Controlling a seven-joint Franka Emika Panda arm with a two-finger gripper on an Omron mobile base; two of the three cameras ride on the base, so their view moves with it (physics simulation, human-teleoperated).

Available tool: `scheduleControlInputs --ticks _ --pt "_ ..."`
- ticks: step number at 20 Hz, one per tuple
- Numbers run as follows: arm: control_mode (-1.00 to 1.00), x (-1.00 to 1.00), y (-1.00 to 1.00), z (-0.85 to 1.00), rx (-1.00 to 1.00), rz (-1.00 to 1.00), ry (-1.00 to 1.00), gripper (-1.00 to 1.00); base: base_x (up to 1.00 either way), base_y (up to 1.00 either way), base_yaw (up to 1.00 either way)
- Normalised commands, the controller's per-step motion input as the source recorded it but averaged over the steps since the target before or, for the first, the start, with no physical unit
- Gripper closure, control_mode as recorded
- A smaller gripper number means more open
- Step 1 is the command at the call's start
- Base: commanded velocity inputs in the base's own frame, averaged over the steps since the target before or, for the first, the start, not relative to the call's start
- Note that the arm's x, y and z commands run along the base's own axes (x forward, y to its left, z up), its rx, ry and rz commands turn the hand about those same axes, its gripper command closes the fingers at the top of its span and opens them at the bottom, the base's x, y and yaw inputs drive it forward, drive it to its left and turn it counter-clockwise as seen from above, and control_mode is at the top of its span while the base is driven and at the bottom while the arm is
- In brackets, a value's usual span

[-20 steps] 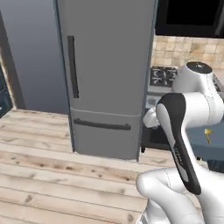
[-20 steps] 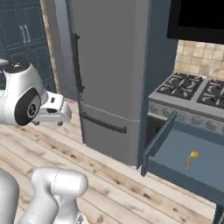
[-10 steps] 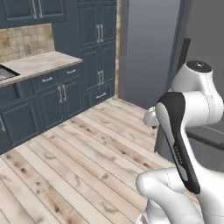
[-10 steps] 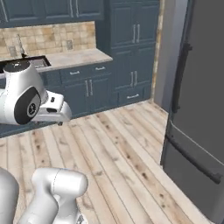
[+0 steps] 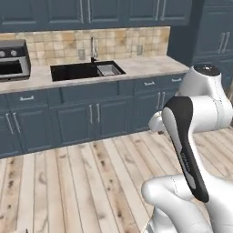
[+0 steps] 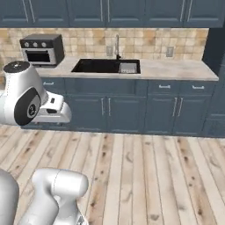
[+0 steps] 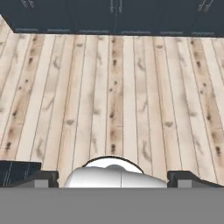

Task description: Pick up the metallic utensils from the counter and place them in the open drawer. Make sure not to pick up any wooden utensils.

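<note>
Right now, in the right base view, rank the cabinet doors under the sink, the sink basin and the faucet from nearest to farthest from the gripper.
From the open gripper:
1. cabinet doors, front face, lowest.
2. sink basin, just behind their top.
3. faucet, at the basin's back edge.

The desk (image 5: 150,66) is a long, pale beige stone slab with a faint marbled look. It lies flat and level on a row of dark blue cabinets (image 5: 109,120), and its back edge touches the tan tiled wall (image 5: 127,43). A black sink (image 5: 84,71) is sunk into the slab. In the right base view the desk (image 6: 176,69) runs as a bare strip to the right of the sink (image 6: 105,66), and a shorter part continues to the left of it.
</note>
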Motion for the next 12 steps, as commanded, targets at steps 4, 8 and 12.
scheduleControlInputs --ticks 4,8,12 --pt "1.0 0.0 0.0 0.0 0.0 0.0 0.0 -1.0 0.73 0.2 0.87" --pt "1.0 0.0 0.0 0.0 0.0 0.0 0.0 -1.0 0.79 0.02 0.91" --pt "1.0 0.0 0.0 0.0 0.0 0.0 0.0 -1.0 0.81 0.0 0.92"
